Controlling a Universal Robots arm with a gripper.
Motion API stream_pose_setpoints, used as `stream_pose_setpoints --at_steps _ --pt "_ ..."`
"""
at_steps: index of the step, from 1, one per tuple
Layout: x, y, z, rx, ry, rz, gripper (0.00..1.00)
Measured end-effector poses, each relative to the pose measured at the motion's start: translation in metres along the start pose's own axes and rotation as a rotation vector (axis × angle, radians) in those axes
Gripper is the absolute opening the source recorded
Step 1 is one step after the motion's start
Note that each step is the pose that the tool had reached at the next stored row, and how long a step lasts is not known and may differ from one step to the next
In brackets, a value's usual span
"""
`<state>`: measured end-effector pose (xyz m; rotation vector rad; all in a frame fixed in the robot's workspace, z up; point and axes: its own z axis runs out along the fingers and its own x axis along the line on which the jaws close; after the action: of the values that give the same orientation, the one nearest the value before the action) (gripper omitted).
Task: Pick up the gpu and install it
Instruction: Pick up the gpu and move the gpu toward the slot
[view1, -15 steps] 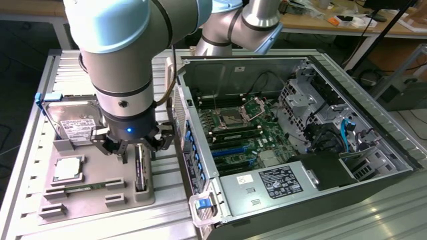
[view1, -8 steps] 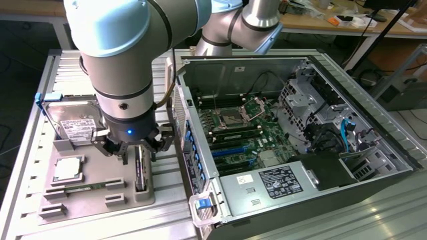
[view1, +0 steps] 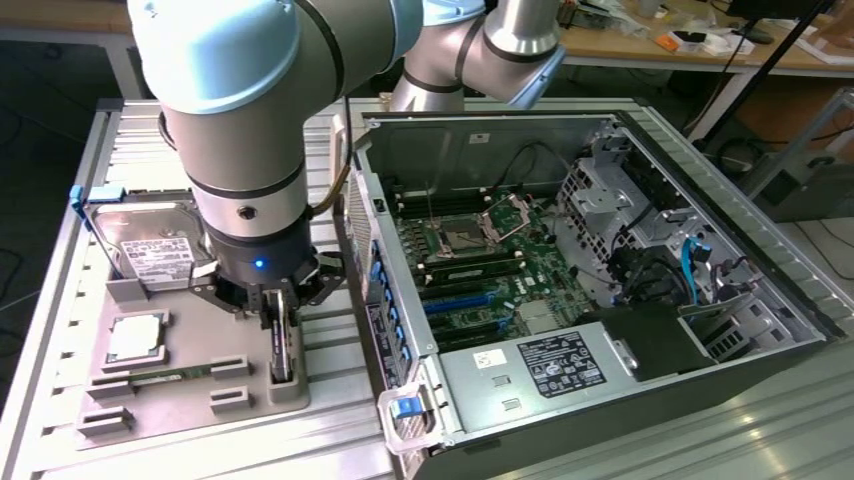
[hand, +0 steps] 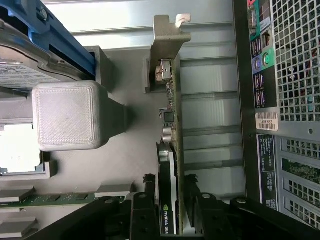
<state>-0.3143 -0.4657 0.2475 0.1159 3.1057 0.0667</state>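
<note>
The gpu (view1: 282, 350) stands on edge in a slot of the grey holder tray (view1: 180, 300), at the tray's edge closest to the computer case. In the wrist view the gpu (hand: 169, 160) is thin and edge-on, with its black shroud, green board and silver end bracket (hand: 167, 40) at the far end. My gripper (view1: 280, 300) is lowered straight over it. The black fingers (hand: 149, 200) straddle the card, one on each face, with narrow gaps still showing, so the gripper (hand: 170, 192) is open around the card.
The tray also carries a silver hard drive (view1: 154, 245), a processor (view1: 138, 338) and a green memory stick (view1: 160, 377). The open computer case (view1: 747, 290) lies at the exterior view's right, motherboard (view1: 481, 250) and blue slots (view1: 461, 305) exposed. Its rear panel (hand: 285, 100) is close beside the card.
</note>
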Motion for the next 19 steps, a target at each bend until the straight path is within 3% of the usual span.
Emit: stream_pose_setpoints --at_steps 1,5,9,15,16,19 --pt "0.0000 0.0000 0.0000 0.0000 0.0000 0.000 0.33" --pt "0.0000 0.0000 0.0000 0.0000 0.0000 0.000 0.33" --pt "0.0008 -0.0001 0.0013 -0.0004 -0.0060 0.000 0.33" --pt "0.0009 -0.0001 0.0013 -0.0003 -0.0060 0.000 0.33" --pt "0.0009 -0.0001 0.0013 -0.0004 -0.0061 0.000 0.27" --pt "0.0010 -0.0001 0.0013 -0.0003 -0.0060 0.000 0.27"
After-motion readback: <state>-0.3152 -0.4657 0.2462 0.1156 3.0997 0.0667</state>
